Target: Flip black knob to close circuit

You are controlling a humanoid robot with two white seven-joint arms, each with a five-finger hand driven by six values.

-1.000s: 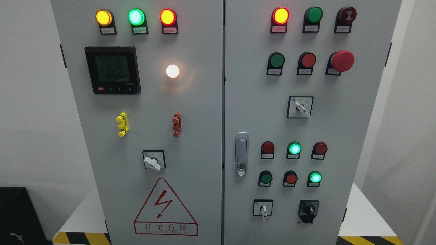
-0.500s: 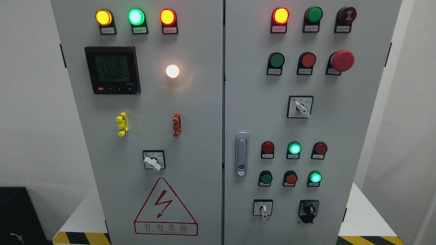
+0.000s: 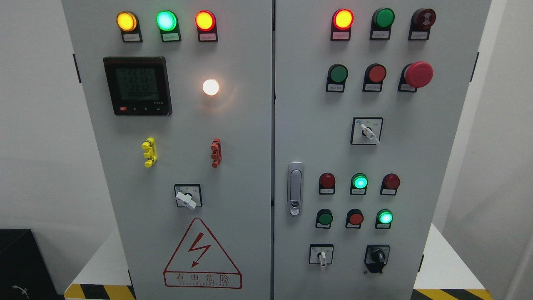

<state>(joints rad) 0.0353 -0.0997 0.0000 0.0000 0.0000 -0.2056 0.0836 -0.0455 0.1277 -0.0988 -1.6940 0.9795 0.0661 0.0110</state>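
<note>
Head view: neither robot hand appears in frame, so finger state cannot be told. The black knob (image 3: 377, 255) sits at the lower right of the right cabinet door (image 3: 416, 166), just right of a small white-handled selector switch (image 3: 321, 255) and below a lit green lamp (image 3: 385, 217). The knob's pointer reads roughly upright. A silver door latch (image 3: 295, 188) lies near the seam between the two doors.
</note>
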